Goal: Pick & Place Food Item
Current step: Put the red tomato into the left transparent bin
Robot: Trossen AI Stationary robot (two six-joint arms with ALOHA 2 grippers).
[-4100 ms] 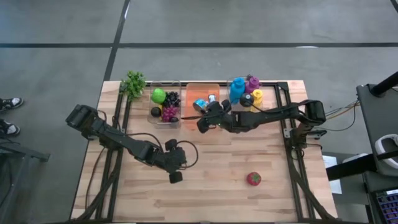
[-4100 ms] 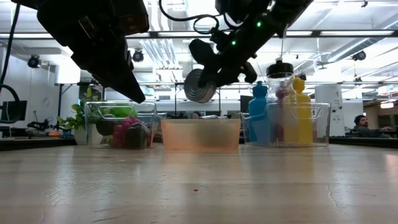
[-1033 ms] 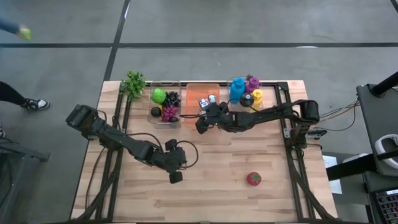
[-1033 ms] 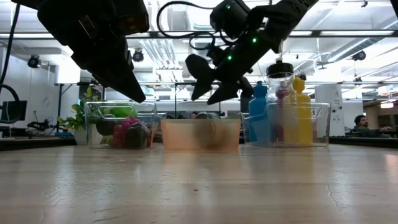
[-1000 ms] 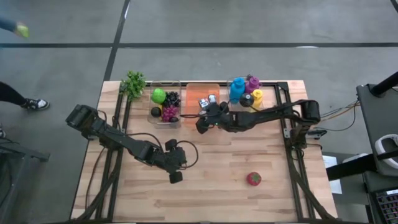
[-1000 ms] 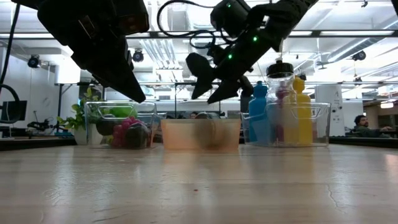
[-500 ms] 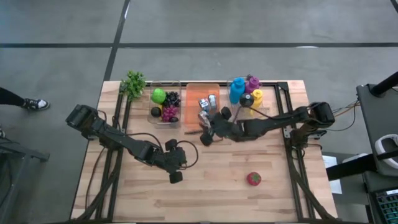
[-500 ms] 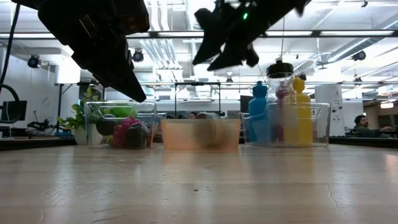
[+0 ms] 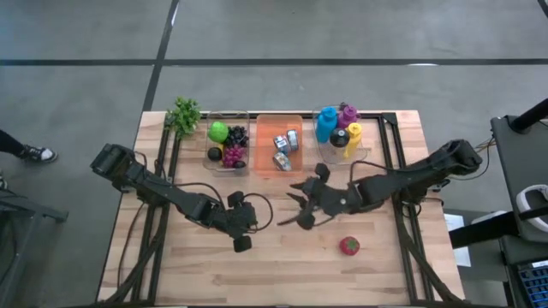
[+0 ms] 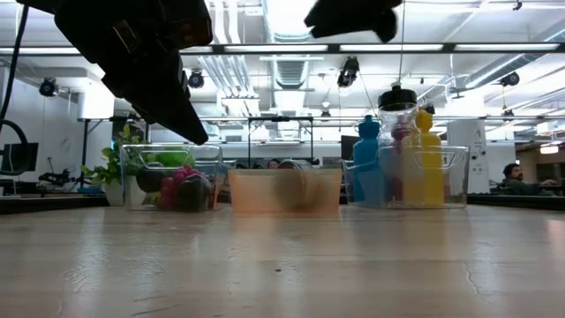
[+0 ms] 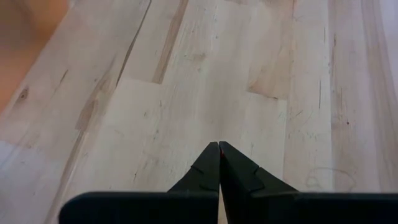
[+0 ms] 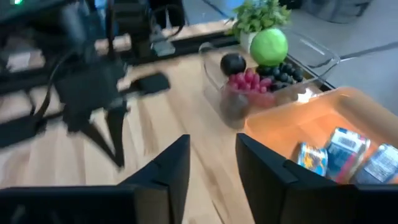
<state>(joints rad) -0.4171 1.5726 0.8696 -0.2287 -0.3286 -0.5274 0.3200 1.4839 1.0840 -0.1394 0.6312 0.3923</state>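
Since a second ago the right gripper (image 9: 301, 208) has pulled away from the orange bin (image 9: 265, 122) and now hangs above bare wood near the table's middle, nothing between its fingers (image 12: 173, 168) — they stand parted with an empty gap. Three cans (image 9: 283, 146) lie inside the orange bin, so that drop looks finished. What seems to remain is the red strawberry (image 9: 348, 246), alone on the wood nearer the front edge, close to the right gripper. The step in hand reads as a return for the next item — the arm would need to swing over the strawberry, widen and descend. The left gripper (image 9: 241, 244) waits clenched, well apart, holding nothing.
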